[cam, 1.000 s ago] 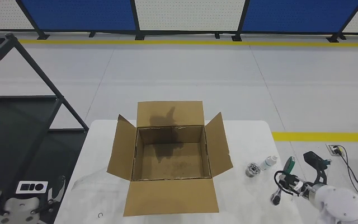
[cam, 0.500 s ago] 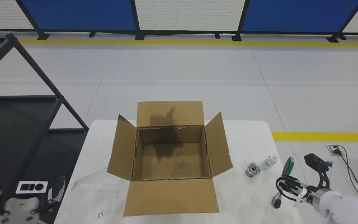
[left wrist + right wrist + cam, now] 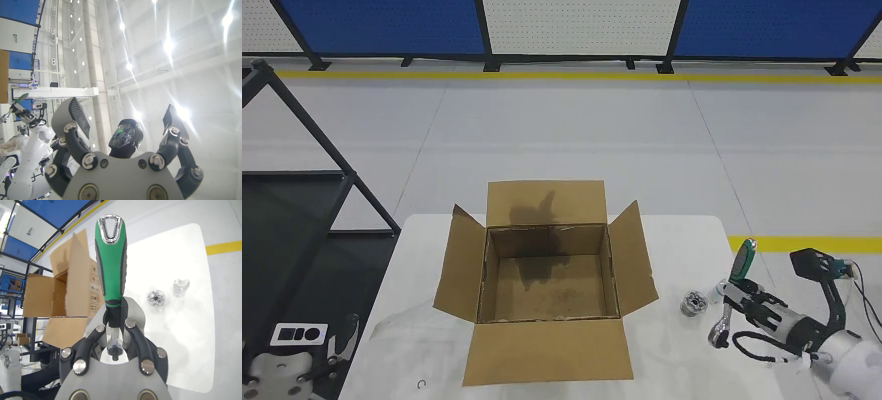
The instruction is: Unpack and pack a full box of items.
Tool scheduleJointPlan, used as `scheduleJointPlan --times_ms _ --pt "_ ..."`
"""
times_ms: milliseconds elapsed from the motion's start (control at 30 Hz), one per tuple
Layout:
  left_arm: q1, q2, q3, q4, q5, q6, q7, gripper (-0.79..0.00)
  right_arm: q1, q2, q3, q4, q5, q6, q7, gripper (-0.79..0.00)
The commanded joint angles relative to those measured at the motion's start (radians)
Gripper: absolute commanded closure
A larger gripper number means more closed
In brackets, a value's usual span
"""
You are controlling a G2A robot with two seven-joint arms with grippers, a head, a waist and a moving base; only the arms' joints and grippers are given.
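An open, empty cardboard box (image 3: 547, 352) (image 3: 39, 294) stands mid-table with its flaps spread. My right gripper (image 3: 739, 303) (image 3: 115, 317) is shut on the neck of a green-handled ratchet tool (image 3: 746, 257) (image 3: 111, 262). It holds the tool above the table to the right of the box, handle end pointing toward the far side. A small round metal part (image 3: 694, 302) (image 3: 156, 298) and a small clear bottle (image 3: 181, 287) lie on the white table (image 3: 672, 250) beside it. My left gripper (image 3: 124, 113) is open, holds nothing and points up at the ceiling.
A black metal rack (image 3: 302, 230) stands off the table's left side. A tiny dark ring (image 3: 420, 383) lies near the table's front left corner. The table's right edge (image 3: 211, 306) runs close to the bottle.
The right gripper has lifted the green-handled tool and carried it left toward the box, over the spot where the bottle lies.
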Motion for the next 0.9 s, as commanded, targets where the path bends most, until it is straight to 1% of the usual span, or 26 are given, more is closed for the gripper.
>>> scheduleJointPlan --times_ms 0,133,200,733,767,867 --pt "0.000 0.000 0.000 0.000 0.000 0.000 0.000 -0.785 0.017 0.005 -0.052 -0.035 0.009 0.010 0.003 0.000" --pt "0.000 0.000 0.000 0.000 0.000 0.000 0.000 -0.785 0.053 0.014 -0.183 -0.084 -0.004 0.033 -0.004 0.000" --pt "0.000 0.000 0.000 0.000 0.000 0.000 0.000 -0.785 0.071 0.019 -0.252 -0.092 -0.052 0.043 -0.007 0.000" --pt "0.000 0.000 0.000 0.000 0.000 0.000 0.000 -0.785 0.074 0.020 -0.262 -0.091 -0.066 0.049 -0.009 0.000" --pt "0.000 0.000 0.000 0.000 0.000 0.000 0.000 -0.785 0.069 0.021 -0.269 -0.089 -0.072 0.042 -0.026 0.000" --pt "0.000 0.000 0.000 0.000 0.000 0.000 0.000 -0.785 0.068 0.026 -0.349 -0.075 -0.067 -0.009 -0.079 0.000"
